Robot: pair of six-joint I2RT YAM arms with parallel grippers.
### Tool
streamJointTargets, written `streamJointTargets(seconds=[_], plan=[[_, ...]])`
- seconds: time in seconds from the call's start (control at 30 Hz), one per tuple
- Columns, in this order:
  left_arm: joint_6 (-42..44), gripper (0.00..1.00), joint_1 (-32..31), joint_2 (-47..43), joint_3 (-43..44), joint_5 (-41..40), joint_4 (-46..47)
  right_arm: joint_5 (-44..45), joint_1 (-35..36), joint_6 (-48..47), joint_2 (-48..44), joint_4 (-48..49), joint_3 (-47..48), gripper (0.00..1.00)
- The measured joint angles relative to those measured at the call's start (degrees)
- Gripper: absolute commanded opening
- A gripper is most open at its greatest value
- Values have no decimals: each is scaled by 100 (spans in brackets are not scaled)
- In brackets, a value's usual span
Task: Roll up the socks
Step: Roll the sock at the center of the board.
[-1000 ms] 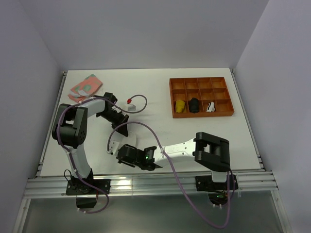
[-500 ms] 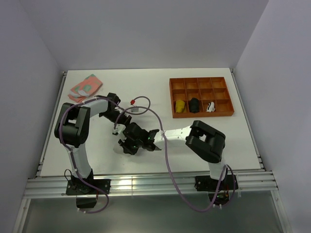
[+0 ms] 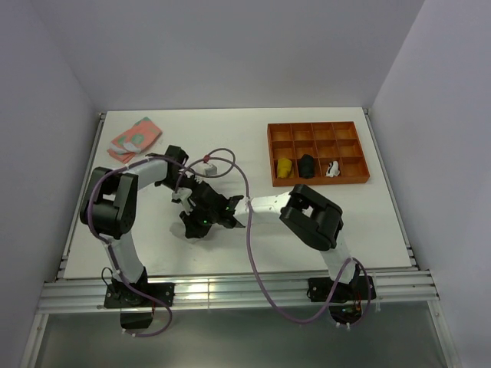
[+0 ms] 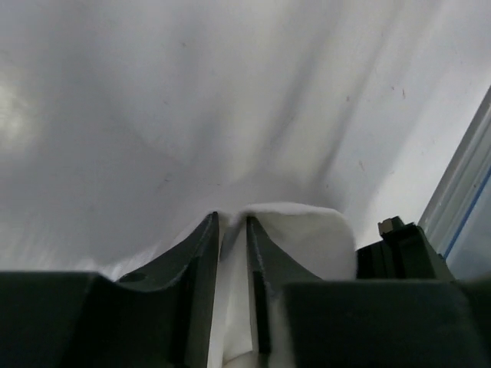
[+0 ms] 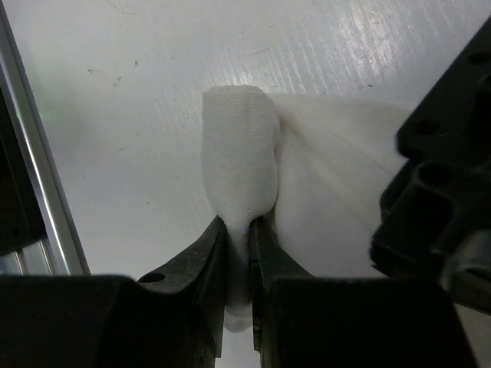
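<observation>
Left gripper (image 4: 230, 228) fingers opening, letting go of white sock (image 4: 307, 234). Right gripper (image 5: 238, 228), at 7 o'clock of left, clamped on sock's rolled fold. Orange tray (image 3: 319, 183) at table's 2 o'clock.

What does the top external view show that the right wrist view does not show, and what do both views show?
Only the top external view shows the orange tray and the pink-green cloth at the far side. Only the right wrist view shows that the right gripper is shut on a rolled fold of the white sock. Both views show the white table and the sock lying on it.
</observation>
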Motion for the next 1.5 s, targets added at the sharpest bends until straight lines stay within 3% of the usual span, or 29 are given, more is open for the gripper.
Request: streamJointTargets(seconds=[0.17, 0.53, 0.7, 0.97, 1.1, 1.5], plan=[[-304, 39, 37, -409, -20, -142, 407, -103, -28, 50, 0, 11, -24, 12], [-533, 42, 662, -494, 195, -238, 525, -240, -76, 188, -26, 15, -107, 12], [-315, 46, 1237, -1073, 216, -262, 538, -391, -98, 245, -46, -289, -28, 13], [710, 48, 2249, -1755, -79, -262, 442, -680, -173, 247, 50, -820, 245, 13], [1467, 50, 2264, -2487, -938, -258, 380, -850, -243, 245, 173, -1130, 490, 14], [3460, 60, 2022, -4481, -2450, 291, 195, -2120, -743, 363, 776, -2181, 1311, 18]])
